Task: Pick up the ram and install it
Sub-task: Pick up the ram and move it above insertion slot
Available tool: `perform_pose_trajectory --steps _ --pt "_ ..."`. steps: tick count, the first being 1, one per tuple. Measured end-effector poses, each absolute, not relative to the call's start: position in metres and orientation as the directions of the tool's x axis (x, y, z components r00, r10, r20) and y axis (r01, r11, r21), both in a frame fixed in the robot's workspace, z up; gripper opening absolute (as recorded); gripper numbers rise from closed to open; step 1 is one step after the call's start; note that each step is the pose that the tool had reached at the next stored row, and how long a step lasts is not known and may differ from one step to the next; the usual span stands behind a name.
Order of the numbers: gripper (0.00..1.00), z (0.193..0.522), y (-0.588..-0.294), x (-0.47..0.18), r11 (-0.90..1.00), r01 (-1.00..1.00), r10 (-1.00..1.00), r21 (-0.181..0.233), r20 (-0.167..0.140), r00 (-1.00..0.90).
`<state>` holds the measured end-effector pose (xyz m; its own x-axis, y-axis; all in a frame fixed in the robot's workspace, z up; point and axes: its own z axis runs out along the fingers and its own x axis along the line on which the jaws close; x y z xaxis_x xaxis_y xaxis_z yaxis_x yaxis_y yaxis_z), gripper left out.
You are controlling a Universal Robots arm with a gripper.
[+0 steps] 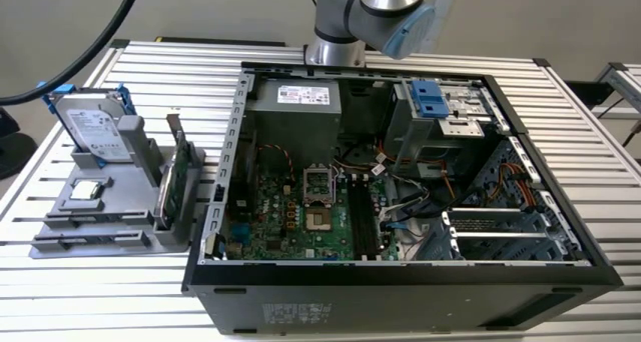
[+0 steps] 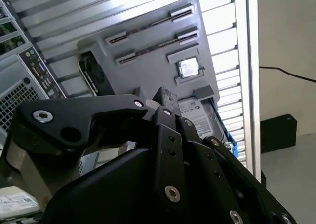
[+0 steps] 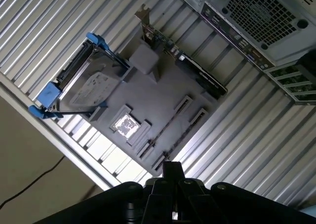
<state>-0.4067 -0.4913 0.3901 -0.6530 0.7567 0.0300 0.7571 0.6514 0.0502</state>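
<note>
The slatted table [image 1: 150, 64] is carrying everything, with its near corners running out of the exterior view. Bare slats are lying open in front of the holder and behind the case.

The open case [image 1: 401, 282] is taking up most of the table's middle. Its upper side is standing open over the board [image 1: 300, 222], though cables are crowding the space towards the exterior view's right.

The arm [image 1: 386, 12] is standing behind the case's far wall, and its upper part is being cut off by the frame.

The grey holder [image 1: 110, 207] is sitting just beside the case wall on the exterior view's left. It is carrying an upright drive [image 1: 95, 128], a green card [image 1: 179, 181] on edge, and a small square chip [image 2: 188, 67].

The gripper [image 2: 165, 98] is looming dark and close in both wrist views, well apart from the holder. It is pressed together.

The ram [image 2: 157, 46] is hard to make out. It is showing as a thin dark line lying edge-on between the slot blocks on the holder.
</note>
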Motion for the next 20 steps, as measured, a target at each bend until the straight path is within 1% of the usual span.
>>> perform_pose_trajectory --steps 20 --pt "0.0 0.3901 -0.4913 -0.4066 0.594 0.803 0.803 0.05 0.03 -0.596"
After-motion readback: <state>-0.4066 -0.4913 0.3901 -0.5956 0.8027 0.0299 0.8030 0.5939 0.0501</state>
